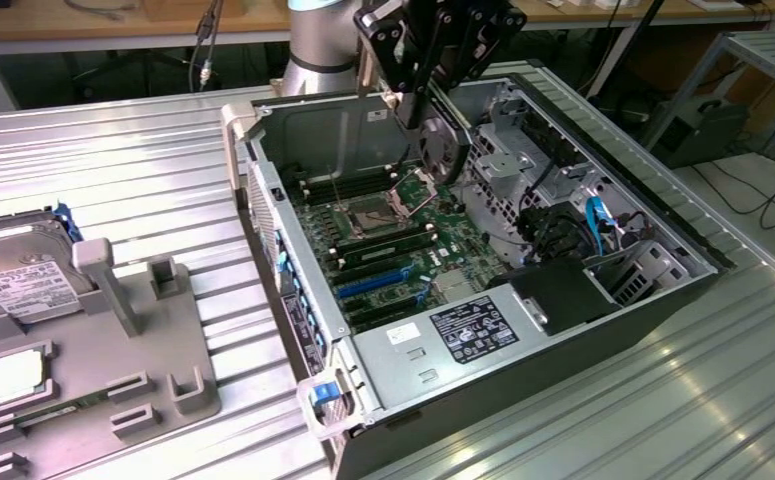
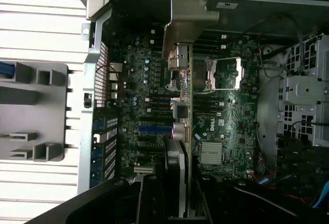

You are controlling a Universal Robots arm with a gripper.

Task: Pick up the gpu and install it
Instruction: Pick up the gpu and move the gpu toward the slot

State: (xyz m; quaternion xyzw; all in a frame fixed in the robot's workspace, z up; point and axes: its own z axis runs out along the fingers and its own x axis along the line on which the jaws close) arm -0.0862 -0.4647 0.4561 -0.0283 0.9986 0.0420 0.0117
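My gripper (image 1: pixel 418 100) hangs over the far end of the open computer case (image 1: pixel 270 215), shut on the gpu (image 1: pixel 445 155). The card is a thin black board held on edge above the motherboard (image 1: pixel 401 245). In the wrist view the gpu (image 2: pixel 186 106) runs edge-on away from my gripper (image 2: pixel 180 193), and its silvery metal bracket (image 2: pixel 185 26) reaches toward the case's rear wall. The card floats over the processor socket (image 2: pixel 223 74) and the memory slots, apart from the board. The blue expansion slots (image 2: pixel 154 129) lie beside it, uncovered.
A grey fixture (image 1: pixel 94 380) at the exterior view's left holds a hard drive (image 1: pixel 14 270) and a processor chip (image 1: pixel 14 375). Inside the case are a labelled power supply (image 1: pixel 474 330), drive cages (image 1: pixel 527 160) and cables (image 1: pixel 594 225). Ribbed metal table (image 1: pixel 107 170) surrounds everything.
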